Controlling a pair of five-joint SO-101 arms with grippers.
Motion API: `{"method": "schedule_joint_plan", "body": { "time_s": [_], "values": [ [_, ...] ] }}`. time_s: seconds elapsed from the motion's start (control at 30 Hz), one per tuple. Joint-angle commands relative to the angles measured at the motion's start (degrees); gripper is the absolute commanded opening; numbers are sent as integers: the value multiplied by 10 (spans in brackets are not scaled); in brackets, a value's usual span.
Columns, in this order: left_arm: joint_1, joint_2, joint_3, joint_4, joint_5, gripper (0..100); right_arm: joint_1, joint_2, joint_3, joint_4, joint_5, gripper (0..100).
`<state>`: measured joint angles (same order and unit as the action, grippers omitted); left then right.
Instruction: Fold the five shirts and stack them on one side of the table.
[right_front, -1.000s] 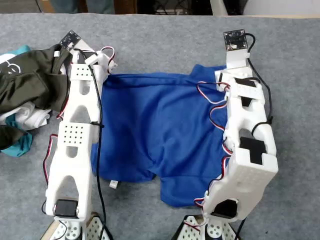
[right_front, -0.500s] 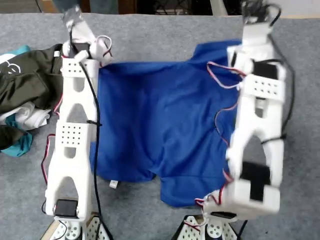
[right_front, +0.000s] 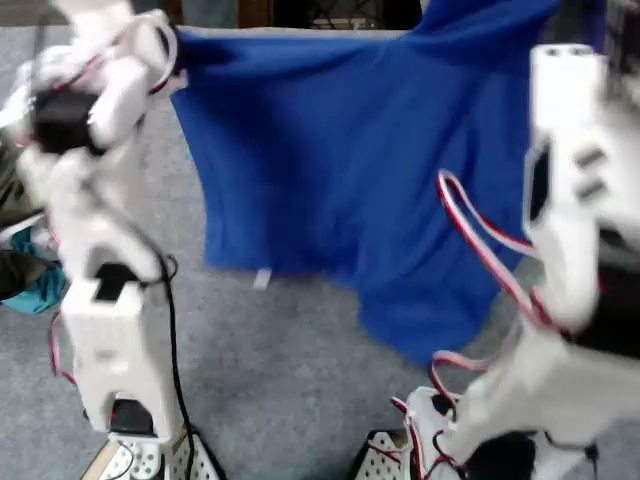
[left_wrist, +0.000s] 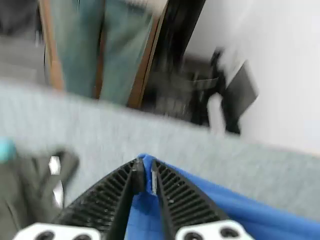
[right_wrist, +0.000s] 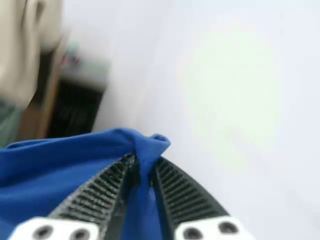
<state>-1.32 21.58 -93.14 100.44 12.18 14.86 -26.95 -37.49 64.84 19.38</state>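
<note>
Above table, arms raised, jaws gripping shirt

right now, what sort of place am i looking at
Likely a robotics lab or workroom: a left arm and right arm at a grey felt-covered table, their jaws shut on a lifted blue shirt, more shirts piled at the table edge, a white wall behind.

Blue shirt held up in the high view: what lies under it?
Grey table covering shows below its hem; whatever lies farther back is hidden by the blue shirt.
</note>
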Motion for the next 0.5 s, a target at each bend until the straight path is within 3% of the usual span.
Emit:
{"method": "schedule_joint_plan", "body": {
  "time_s": [0.0,0.2,0.47],
  "values": [
    [-8,-152,0,4,-60,28,49,-16,-127,4,-3,13],
    [-9,-367,111,4,-112,28,105,-21,-269,5,3,13],
    [-2,-629,400,1,-109,28,117,-20,-359,22,87,13]
  ]
}}
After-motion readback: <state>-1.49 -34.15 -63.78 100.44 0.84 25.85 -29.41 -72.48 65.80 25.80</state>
